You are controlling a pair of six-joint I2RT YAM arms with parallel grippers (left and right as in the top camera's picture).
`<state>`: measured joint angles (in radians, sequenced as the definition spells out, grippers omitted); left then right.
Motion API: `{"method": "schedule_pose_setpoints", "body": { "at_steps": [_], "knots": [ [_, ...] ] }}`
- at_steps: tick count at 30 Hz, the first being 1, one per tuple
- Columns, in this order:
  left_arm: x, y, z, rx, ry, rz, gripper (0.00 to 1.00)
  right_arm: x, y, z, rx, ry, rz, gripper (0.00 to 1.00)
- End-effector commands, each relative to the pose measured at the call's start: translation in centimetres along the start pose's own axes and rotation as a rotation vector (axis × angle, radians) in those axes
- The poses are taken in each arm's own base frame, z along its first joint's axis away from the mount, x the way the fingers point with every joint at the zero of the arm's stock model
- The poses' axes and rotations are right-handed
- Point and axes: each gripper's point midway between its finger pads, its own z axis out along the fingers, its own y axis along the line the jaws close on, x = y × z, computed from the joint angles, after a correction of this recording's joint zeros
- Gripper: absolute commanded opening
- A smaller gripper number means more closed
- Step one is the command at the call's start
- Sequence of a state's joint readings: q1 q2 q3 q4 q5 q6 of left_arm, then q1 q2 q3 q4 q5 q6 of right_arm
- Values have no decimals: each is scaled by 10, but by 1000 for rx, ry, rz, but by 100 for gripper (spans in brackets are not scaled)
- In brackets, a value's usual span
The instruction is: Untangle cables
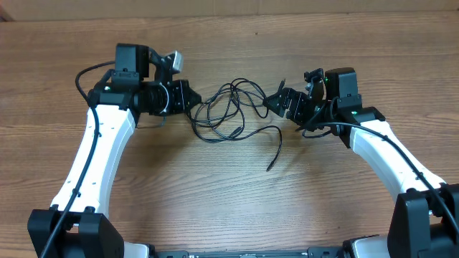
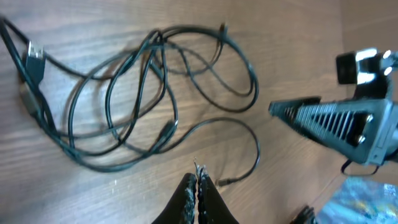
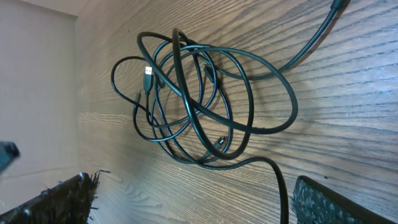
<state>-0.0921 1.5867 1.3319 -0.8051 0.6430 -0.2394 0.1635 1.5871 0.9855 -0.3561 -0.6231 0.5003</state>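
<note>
Closest to the lens in the left wrist view are the left gripper's (image 2: 198, 186) fingers, poking up from 6 o'clock and pressed flat together. Nothing seems to be pinched between them, so that arm is basically just pointing at the pile.

The cables (image 2: 149, 93) lie on the wooden table (image 1: 215, 208), ahead of those fingertips toward 11 o'clock, near but not touching. Overhead, the cables (image 1: 226, 107) sit right between the two arms. The left gripper (image 1: 188, 99) is just beside their 9 o'clock edge and the right gripper (image 1: 280, 100) just beside their 3 o'clock edge. The bundle stretches roughly 9 to 3, and one loose tail wanders off toward 5 o'clock.

From the right wrist, the right gripper (image 3: 196, 202) has its fingers spread wide, one in each bottom corner. The cables (image 3: 199, 106) loop up at 12 o'clock, and one strand runs down toward 6 between the fingers without clearly touching either.

Both arms look about equally near, but the right one looks better set to grab: it's open and already straddling a strand.
</note>
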Motion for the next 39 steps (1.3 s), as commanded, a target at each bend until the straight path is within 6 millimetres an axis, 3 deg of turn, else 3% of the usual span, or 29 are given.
{"method": "schedule_pose_setpoints", "body": {
  "at_steps": [1, 7, 17, 22, 25, 28, 35, 39],
  "knots": [
    [5, -10, -8, 11, 8, 73, 4, -7, 5, -2, -5, -19, -21, 100],
    [12, -1, -9, -36, 28, 72, 4, -7, 5, -2, -5, -19, -21, 100],
    [54, 7, -15, -75, 187, 15, 4, -7, 5, -2, -5, -19, -21, 100],
    [51, 0, -14, -37, 176, -19, 4, -7, 5, -2, -5, -19, -21, 100],
    [59, -1, -18, -24, 205, -44, 4, -7, 5, -2, -5, -19, -21, 100],
    [66, -14, -27, 25, 213, 49, 4, -7, 5, -2, -5, -19, -21, 100],
    [47, -24, -46, -4, 75, 211, 4, -7, 5, -2, -5, -19, -21, 100],
    [41, -28, -46, 7, 49, 204, 4, -7, 5, -2, -5, -19, -21, 100]
  ]
}}
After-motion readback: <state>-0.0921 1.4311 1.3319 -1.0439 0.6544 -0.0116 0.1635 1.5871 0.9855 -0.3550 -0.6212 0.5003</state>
